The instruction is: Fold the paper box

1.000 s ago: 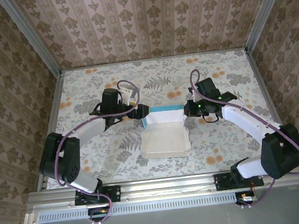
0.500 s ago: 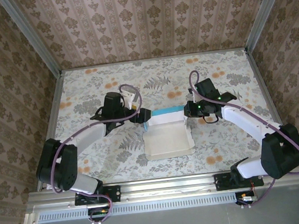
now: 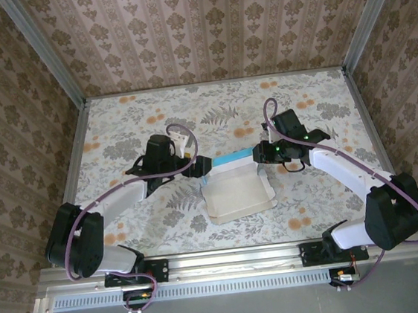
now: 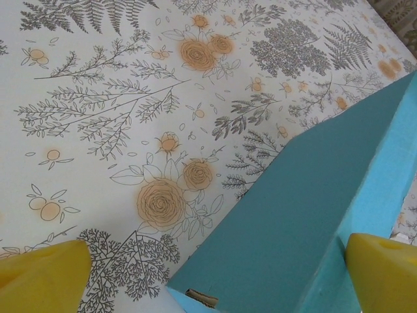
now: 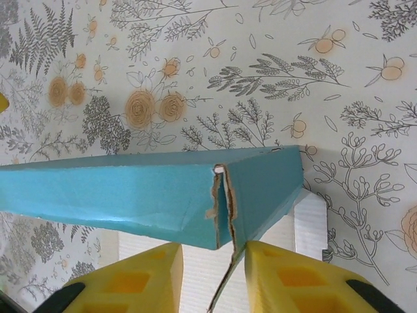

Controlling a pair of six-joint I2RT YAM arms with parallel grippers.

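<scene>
Swung to the right, the paper box (image 3: 239,194) is getting its back wall stood up. Left gripper (image 3: 201,165) jaws are wide. Right gripper (image 5: 214,277) jaws sit narrow around the corner, and I cannot tell if they pinch it. Next the right gripper opens wider.

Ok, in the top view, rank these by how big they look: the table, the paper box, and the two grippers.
1. table
2. paper box
3. left gripper and right gripper: these look alike, so they are not ranked.

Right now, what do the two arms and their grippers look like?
The left arm and right arm have white link shells with bulky black joints, and a purple cable runs along each. The left gripper and right gripper are black-bodied; the wrist views show blocky yellow fingers. A green light glows on the right wrist.
</scene>
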